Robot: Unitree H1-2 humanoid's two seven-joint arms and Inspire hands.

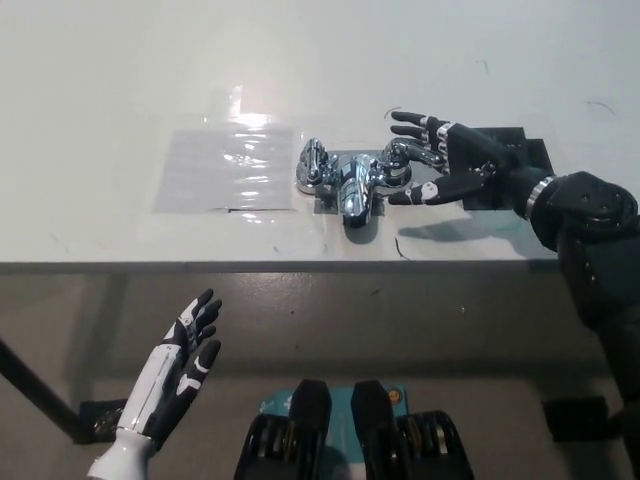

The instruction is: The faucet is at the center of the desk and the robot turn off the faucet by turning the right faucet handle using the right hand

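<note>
- Centre of the bench point(120, 90), head view: chrome faucet point(352, 180) sits on a grey plate, spout pointing toward the near edge.
- Left faucet handle point(316, 160) stands untouched; a clear plastic sheet point(228, 168) lies flat just left of the faucet.
- Right faucet handle point(403, 156) is on the right side of the faucet, angled off to the right.
- Black right robot hand point(455, 160) comes in from the right, fingers spread, not closed on anything; upper fingertips reach around the far side of the right handle, thumb below on the near side.
- Fingers seem to touch the handle; they look right at it.
- Black mat point(500, 165) lies under the right hand's wrist area.
- White left robot hand point(185, 355) rests low at near left, below the bench edge, fingers apart, holding nothing.
- Step, as judged: reach and pre-grasp on the right handle; turn toward the near edge just begun.
- Next move calls for closing fingers and thumb onto the handle, then rotating the wrist to turn it off, keeping grip so the chrome does not slip.
</note>
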